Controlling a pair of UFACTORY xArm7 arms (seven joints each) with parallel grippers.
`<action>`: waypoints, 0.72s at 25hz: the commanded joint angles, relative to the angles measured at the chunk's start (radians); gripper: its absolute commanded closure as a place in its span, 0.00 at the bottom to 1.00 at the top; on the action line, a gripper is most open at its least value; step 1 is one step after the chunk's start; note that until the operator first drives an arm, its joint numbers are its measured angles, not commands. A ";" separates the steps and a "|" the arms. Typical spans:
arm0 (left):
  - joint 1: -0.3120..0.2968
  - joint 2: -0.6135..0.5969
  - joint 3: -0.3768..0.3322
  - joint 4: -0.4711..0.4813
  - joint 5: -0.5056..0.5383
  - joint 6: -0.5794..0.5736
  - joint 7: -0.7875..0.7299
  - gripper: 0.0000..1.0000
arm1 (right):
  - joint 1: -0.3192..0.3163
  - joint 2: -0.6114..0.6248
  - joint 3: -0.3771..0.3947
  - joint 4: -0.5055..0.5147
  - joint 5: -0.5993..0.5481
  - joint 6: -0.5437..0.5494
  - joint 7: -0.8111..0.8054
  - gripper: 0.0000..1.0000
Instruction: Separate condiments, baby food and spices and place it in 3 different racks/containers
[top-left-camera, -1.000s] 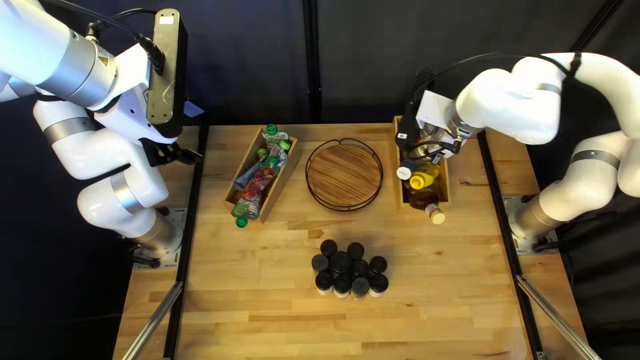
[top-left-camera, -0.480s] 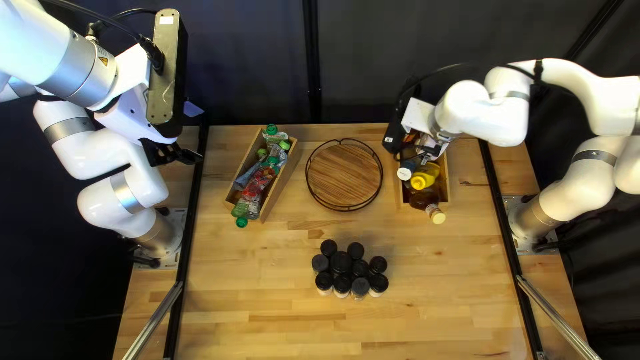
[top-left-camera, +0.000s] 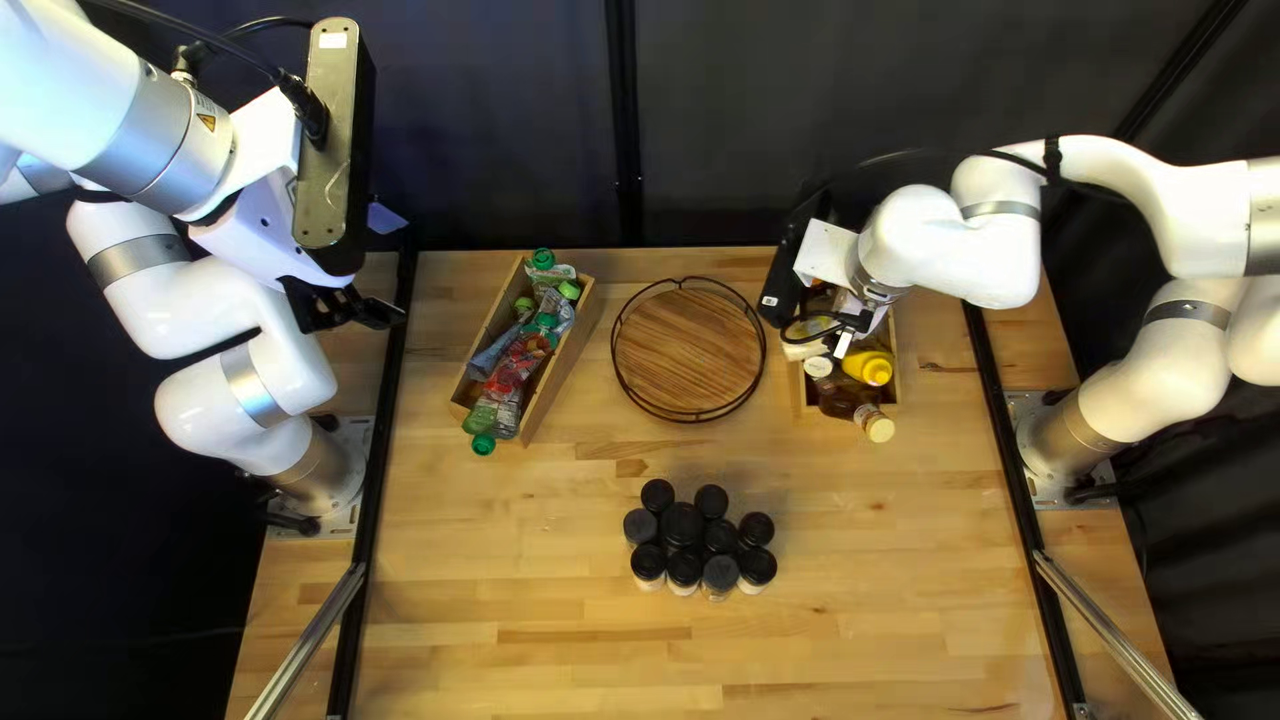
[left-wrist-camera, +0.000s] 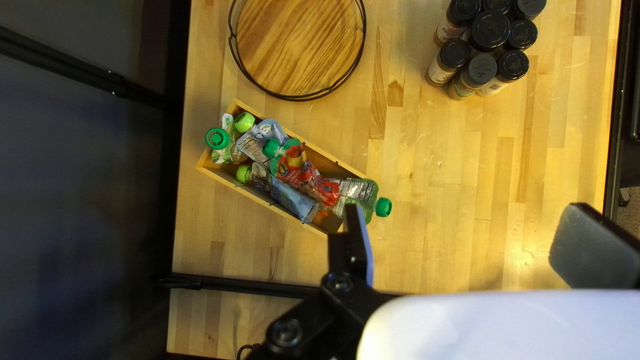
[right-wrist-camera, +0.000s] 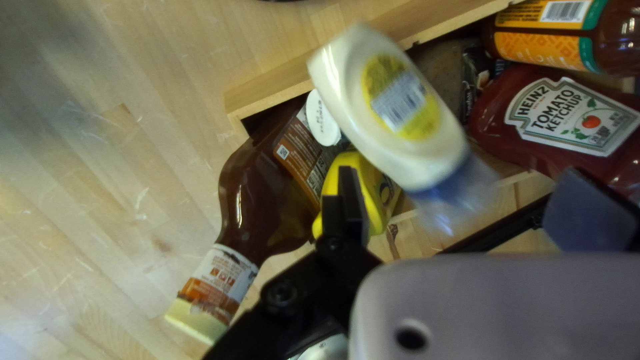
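In top left view, at tray (top-left-camera: 688, 350) 9 o'clock: baby food (top-left-camera: 514, 370) boxed; 3 o'clock: condiments (top-left-camera: 844, 398) mostly boxed; 6 o'clock: spices (top-left-camera: 683, 524) unracked. Left gripper (left-wrist-camera: 467, 217), right gripper (right-wrist-camera: 460, 177): jaws wide.

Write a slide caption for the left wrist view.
Baby food pouches in a narrow wooden box, with a round tray and dark-capped spice jars nearby.

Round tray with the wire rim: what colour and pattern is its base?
Its base is brown wood with darker streaks, clearest in the left wrist view.
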 commanded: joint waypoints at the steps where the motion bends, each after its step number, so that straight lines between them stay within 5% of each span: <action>1: 0.000 0.000 0.000 0.000 0.000 0.000 0.000 0.00 | 0.020 0.034 -0.034 -0.013 0.042 -0.016 -0.063 0.00; 12: 0.000 0.000 0.000 0.000 0.000 0.000 0.000 0.00 | 0.162 0.171 -0.217 -0.094 0.252 -0.086 -0.428 0.00; 18: 0.000 0.000 0.000 0.000 0.000 0.000 0.000 0.00 | 0.229 0.130 -0.248 -0.049 0.308 -0.091 -0.574 0.00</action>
